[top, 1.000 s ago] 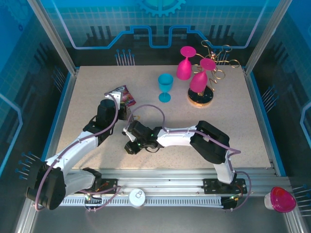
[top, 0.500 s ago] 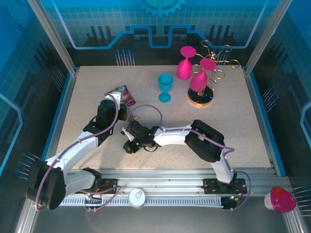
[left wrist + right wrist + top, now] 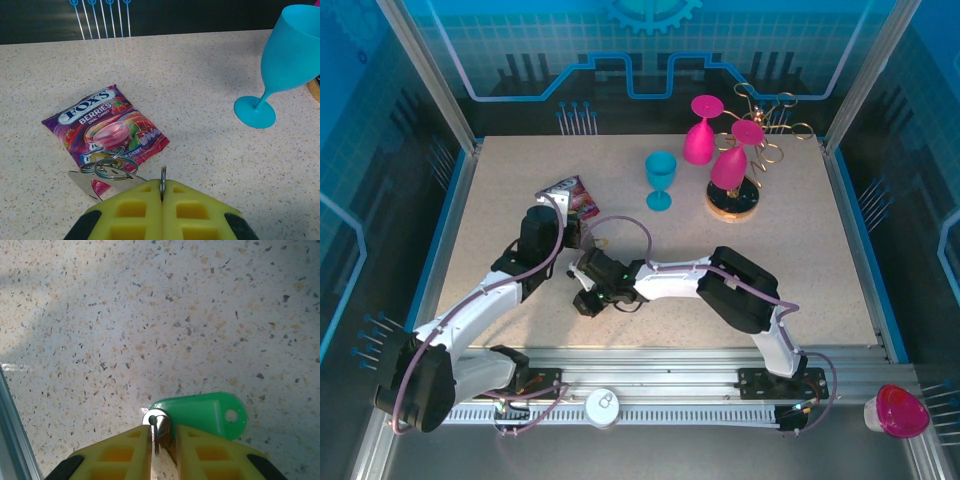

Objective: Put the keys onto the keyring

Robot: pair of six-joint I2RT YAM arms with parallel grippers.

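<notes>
My left gripper (image 3: 162,186) is shut on the keyring (image 3: 163,173), a thin metal ring that stands edge-on between the yellow pads. Just left of it hang looped smaller rings (image 3: 111,167) and a flat metal blade (image 3: 87,181), partly in front of the snack packet. My right gripper (image 3: 163,429) has its jaws narrowed onto a metal key (image 3: 165,428) with a small ring through its head. A green plastic tag (image 3: 200,412) is attached to this key and lies flat on the table. From above, the left gripper (image 3: 576,234) and right gripper (image 3: 584,266) sit close together at the table's left middle.
A Fox's Berries snack packet (image 3: 107,125) lies just ahead of the left gripper. A blue goblet (image 3: 290,55) stands to the right. Two pink glasses hang on a gold wire rack (image 3: 740,165) at the back right. A metal rail (image 3: 12,425) borders the right wrist view.
The right arm has shifted a little to the left and its jaws have narrowed round the key. The left arm has stayed still, shut on the ring.
</notes>
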